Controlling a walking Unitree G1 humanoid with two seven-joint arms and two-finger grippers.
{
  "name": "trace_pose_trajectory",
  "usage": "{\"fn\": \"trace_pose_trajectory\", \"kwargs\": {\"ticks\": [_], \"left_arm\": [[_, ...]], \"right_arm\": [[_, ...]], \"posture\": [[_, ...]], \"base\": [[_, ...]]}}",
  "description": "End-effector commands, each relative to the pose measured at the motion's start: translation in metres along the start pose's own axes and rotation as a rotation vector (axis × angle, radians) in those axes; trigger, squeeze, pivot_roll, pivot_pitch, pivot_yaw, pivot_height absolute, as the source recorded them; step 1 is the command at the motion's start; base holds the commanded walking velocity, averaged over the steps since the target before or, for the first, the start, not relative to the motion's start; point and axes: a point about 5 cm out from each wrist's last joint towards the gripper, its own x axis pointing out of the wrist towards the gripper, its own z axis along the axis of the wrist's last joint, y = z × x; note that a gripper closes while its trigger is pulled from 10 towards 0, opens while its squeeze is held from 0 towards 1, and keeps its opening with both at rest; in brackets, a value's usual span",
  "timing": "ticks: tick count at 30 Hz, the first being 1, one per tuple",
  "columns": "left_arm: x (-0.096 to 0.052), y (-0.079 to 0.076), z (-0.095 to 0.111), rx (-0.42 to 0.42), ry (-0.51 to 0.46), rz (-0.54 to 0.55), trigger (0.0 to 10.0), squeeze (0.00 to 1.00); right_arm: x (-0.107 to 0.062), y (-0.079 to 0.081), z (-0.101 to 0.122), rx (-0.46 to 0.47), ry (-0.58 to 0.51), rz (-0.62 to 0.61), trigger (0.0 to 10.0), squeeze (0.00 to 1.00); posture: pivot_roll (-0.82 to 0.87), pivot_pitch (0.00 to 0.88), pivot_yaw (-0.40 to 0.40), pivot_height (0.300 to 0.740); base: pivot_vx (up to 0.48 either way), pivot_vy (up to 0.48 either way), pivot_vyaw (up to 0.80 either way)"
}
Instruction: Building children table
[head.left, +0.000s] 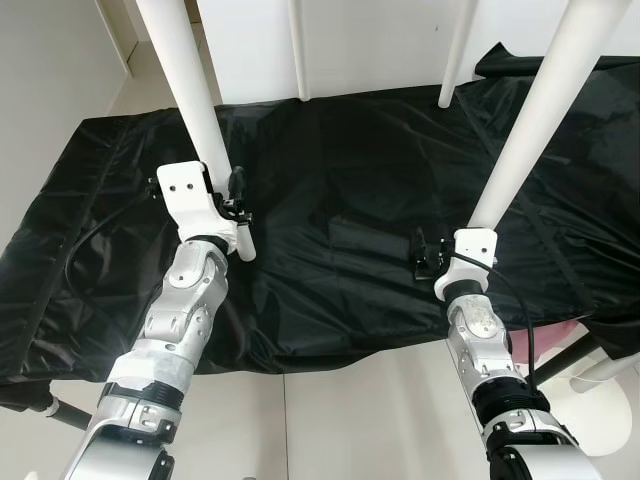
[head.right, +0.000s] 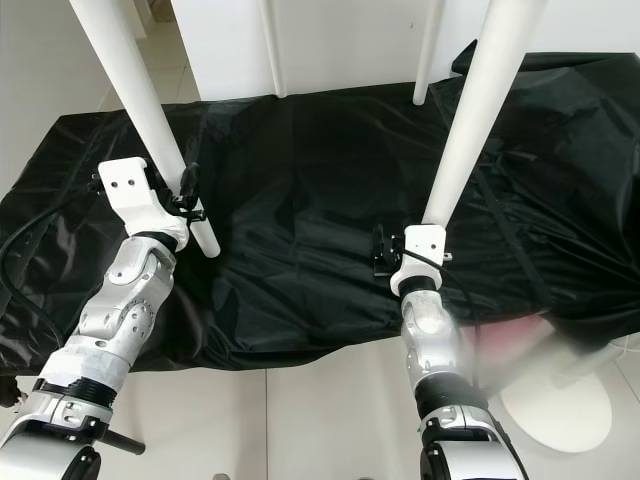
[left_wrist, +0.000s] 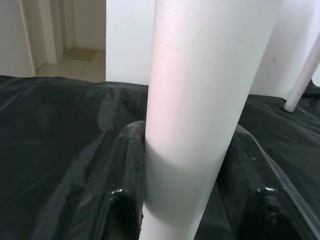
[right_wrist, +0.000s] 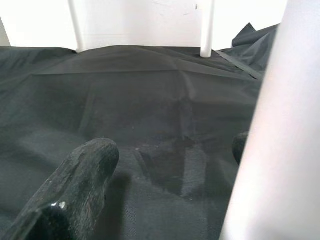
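A black sheet covers the low work surface, and several white table legs rise from it. My left gripper is shut on the near left leg, which leans to the left. Its black fingers press both sides of the leg, close to its lower end. My right gripper is open over the sheet, with the near right leg between its fingers. The leg hides part of one finger. Two thinner legs stand at the sheet's far edge.
A white wall or panel stands behind the far legs. At the lower right, a pink object and a round white base sit on the pale floor. The sheet's front edge hangs toward me.
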Motion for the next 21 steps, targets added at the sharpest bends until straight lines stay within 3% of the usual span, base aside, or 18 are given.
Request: {"fn": "trace_pose_trajectory", "kwargs": {"ticks": [1, 7, 10, 20, 21], "left_arm": [[-0.003, -0.042, 0.035, -0.056, -0.174, -0.457, 0.0, 0.00], [-0.014, -0.046, 0.043, -0.033, -0.176, -0.459, 0.0, 0.00], [-0.038, -0.048, 0.057, 0.001, -0.159, -0.452, 0.0, 0.00], [-0.060, -0.050, 0.052, 0.002, -0.097, -0.433, 0.0, 0.00], [-0.062, -0.051, 0.046, 0.012, -0.072, -0.438, 3.6, 0.00]], "right_arm": [[0.004, 0.016, -0.002, 0.003, 0.028, 0.072, 10.0, 0.00], [0.008, 0.014, -0.005, -0.002, 0.052, 0.084, 10.0, 0.00], [0.011, 0.013, -0.010, 0.008, 0.082, 0.090, 10.0, 0.00], [0.012, 0.014, -0.011, 0.000, 0.088, 0.100, 10.0, 0.00], [0.013, 0.013, -0.011, -0.003, 0.089, 0.102, 10.0, 0.00]], "posture": [[0.01, 0.059, 0.076, 0.740], [0.01, 0.057, 0.078, 0.740], [0.03, 0.059, 0.075, 0.740], [0.03, 0.058, 0.068, 0.740], [0.04, 0.059, 0.058, 0.740]], "base": [[0.000, 0.000, 0.00], [0.000, 0.000, 0.00], [0.000, 0.000, 0.00], [0.000, 0.000, 0.00], [0.000, 0.000, 0.00]]}}
